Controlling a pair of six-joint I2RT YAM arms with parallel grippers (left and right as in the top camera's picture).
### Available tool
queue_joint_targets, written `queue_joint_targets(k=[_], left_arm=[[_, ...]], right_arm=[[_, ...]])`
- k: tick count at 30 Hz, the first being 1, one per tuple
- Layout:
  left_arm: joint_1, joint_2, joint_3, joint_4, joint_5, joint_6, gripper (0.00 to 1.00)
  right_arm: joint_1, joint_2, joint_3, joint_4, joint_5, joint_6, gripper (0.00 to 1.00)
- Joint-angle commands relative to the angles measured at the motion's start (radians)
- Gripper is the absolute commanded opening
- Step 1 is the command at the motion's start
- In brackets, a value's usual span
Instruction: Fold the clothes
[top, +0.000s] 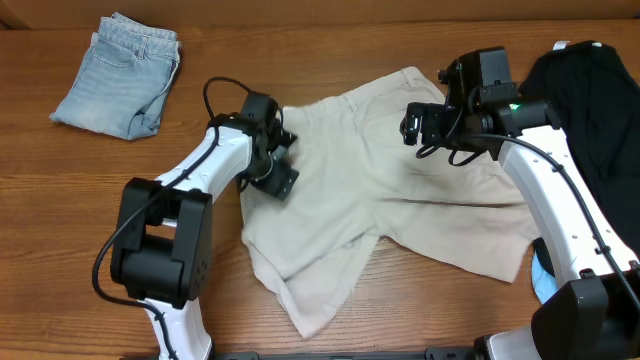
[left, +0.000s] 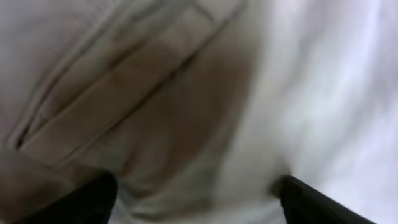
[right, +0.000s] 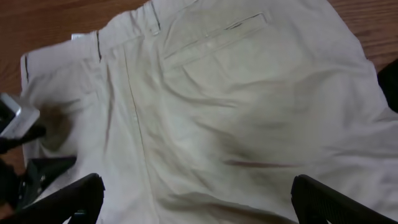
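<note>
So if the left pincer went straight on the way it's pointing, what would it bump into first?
The beige shorts. The left pincer points down at the cloth beside a pocket, with its jaws open. It looks very close, though the blurry view makes depth hard to judge.

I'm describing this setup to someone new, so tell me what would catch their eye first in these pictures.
The large beige shorts, spread rumpled across the middle of the wooden table, stand out first. The left gripper is open and low on one side of them, and the right gripper is open above the other. Next come the light-blue denim garment at the far left corner and the black garment heaped at the right edge.
</note>
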Motion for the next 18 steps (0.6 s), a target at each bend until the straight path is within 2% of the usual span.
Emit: queue_joint_targets(k=[1,3,6,8,13,18], left_arm=[[0.014,0.116,-0.008,0.172,-0.140,-0.008,0.90],[0.017,0.134,-0.008,0.275,-0.175,-0.010,0.90],[0.037,0.167,0.012,0.465,-0.216,-0.010,0.98],[0.051,0.180,0.061,0.489,-0.217,-0.011,1.00],[0.075,0.183,0.290,0.375,-0.213,-0.033,1.00],[0.076,0.183,0.624,0.062,-0.213,-0.041,1.00]], right_arm=[[0.002,0.004,0.015,0.007,0.010,-0.004,1.00],[0.002,0.004,0.010,0.010,0.010,-0.004,1.00],[0.002,0.004,-0.003,0.015,0.010,-0.004,1.00],[0.004,0.006,-0.006,0.018,0.010,-0.004,1.00],[0.015,0.006,-0.008,0.033,-0.029,-0.005,1.00],[0.071,0.006,-0.008,0.039,-0.111,-0.003,1.00]])
